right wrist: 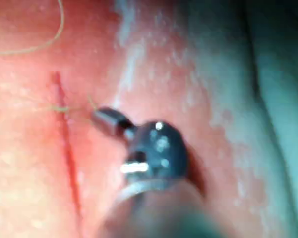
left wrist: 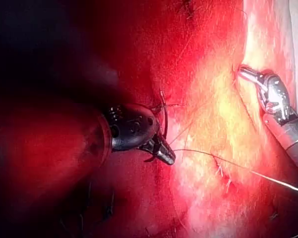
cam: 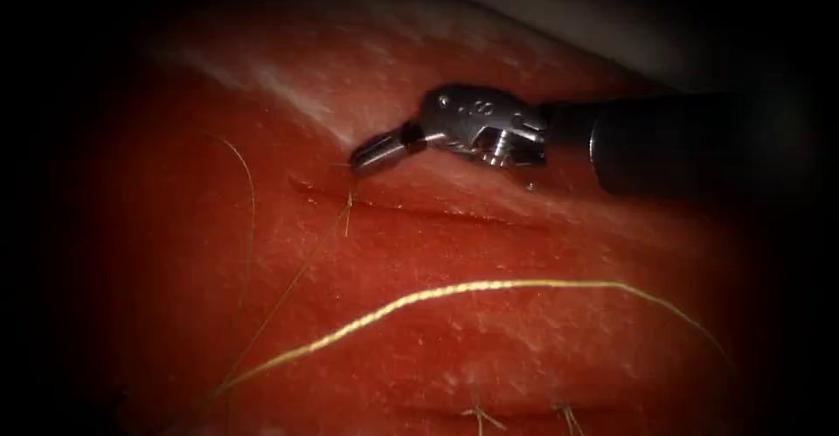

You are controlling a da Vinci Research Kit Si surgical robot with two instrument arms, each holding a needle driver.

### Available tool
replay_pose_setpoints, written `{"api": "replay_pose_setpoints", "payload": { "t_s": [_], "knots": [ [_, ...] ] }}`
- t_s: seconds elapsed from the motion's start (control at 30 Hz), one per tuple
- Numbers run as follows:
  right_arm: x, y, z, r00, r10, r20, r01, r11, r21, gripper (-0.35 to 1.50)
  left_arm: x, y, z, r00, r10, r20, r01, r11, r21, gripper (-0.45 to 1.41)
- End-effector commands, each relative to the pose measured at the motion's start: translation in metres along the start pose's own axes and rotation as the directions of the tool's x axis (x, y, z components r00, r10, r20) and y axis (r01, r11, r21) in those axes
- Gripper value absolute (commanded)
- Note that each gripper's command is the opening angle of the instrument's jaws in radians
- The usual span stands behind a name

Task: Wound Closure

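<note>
Steel right claw (cam: 360, 158) shut, tip touching tissue (cam: 524, 349) beside cut (cam: 411, 211).

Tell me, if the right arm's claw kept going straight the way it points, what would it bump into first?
Probably the thread knotted at the near end of the cut, just ahead of the right claw, with the tissue right beneath. Depth is hard to judge, so it might touch the tissue first.

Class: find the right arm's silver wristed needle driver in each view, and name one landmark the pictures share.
Endoscope view: the right arm's silver needle driver enters from the right, jaws together, tip just above the dark cut's left end.
Left wrist view: it lies over pale tissue.
Right wrist view: its tip is beside the cut, near the yellow thread crossing it.
Landmark: the cut's thread-crossed end.
</note>
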Motion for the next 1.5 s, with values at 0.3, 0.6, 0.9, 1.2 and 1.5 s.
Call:
{"api": "replay_pose_setpoints", "payload": {
  "t_s": [0.3,0.6,0.9,1.2,1.5],
  "knots": [
    [-0.0007,0.0011,-0.0001,0.997,0.035,-0.065,-0.042,0.993,-0.111,-0.35,-0.0004,-0.0006,0.0017,0.997,0.074,0.024,-0.074,0.997,0.009,-0.35],
    [0.0044,-0.0024,-0.0079,0.966,0.090,-0.241,-0.186,0.892,-0.412,1.18,0.0114,-0.0051,0.0066,0.918,0.389,0.075,-0.390,0.921,-0.004,-0.35],
    [0.0045,-0.0056,-0.0070,0.962,0.096,-0.255,-0.187,0.912,-0.365,1.18,0.0180,-0.0125,0.0077,0.889,0.455,0.045,-0.457,0.888,0.044,-0.35],
    [0.0048,-0.0069,-0.0030,0.959,0.086,-0.271,-0.179,0.923,-0.342,0.64,0.0197,-0.0179,0.0097,0.891,0.453,0.036,-0.454,0.890,0.036,-0.35],
    [0.0032,-0.0084,-0.0005,0.944,0.086,-0.318,-0.188,0.933,-0.306,-0.35,0.0208,-0.0215,0.0134,0.856,0.515,-0.041,-0.513,0.857,0.046,-0.35]
  ]
}}
